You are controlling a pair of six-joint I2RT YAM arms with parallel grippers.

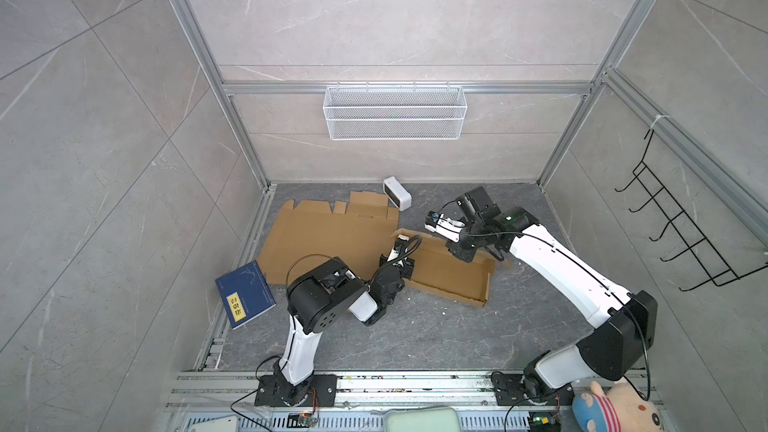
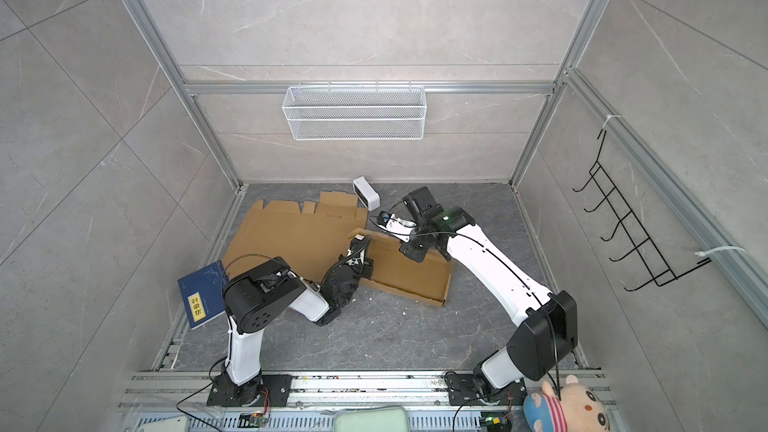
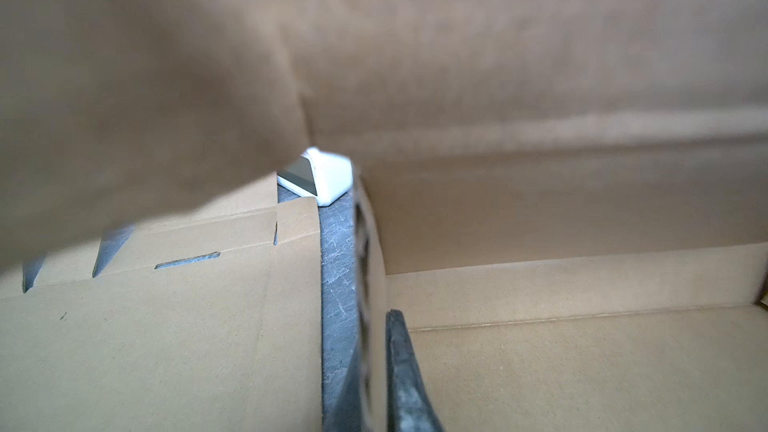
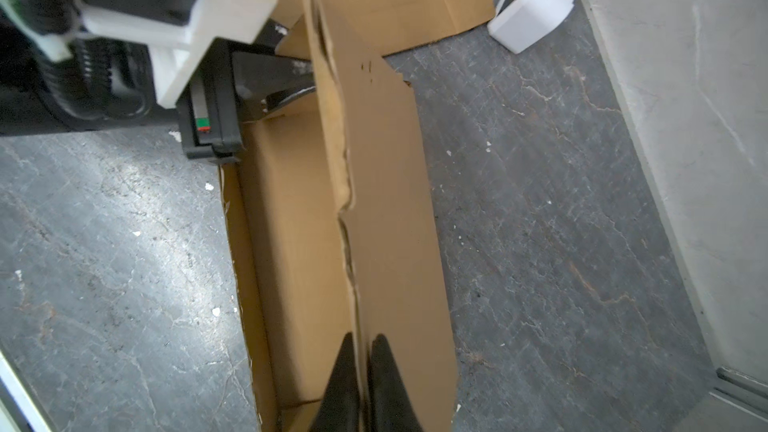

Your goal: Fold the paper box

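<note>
While both arms hold the paper box (image 1: 449, 280), you are at the wall-raising step, as I read it. The box sits near the middle of the table (image 1: 415, 338), closer to the back edge than the front. It is a shallow tray with low walls already standing along its front and right sides.

Your left gripper (image 3: 374, 322) is clamped on the short end wall nearest the table's left edge, one dark finger on each face. Your right gripper (image 4: 362, 344) is pinched on the top rim of the long wall facing the back edge, with no gap showing between the fingers and the board.

Next, you probably need to roll that long wall inward over its crease while the left grip lets go of the end wall. Keep the motion slow, since the pinch sits right at the rim and could slip off.

The board is matte brown corrugated cardboard, stiff across the panels and soft at the scores. Its rim looks ragged and slightly crushed in the right wrist view.

A second flat sheet (image 1: 328, 238) with cut slots and tabs lies toward the back left corner. A smooth white device (image 1: 397, 193) lies by the back edge.
</note>
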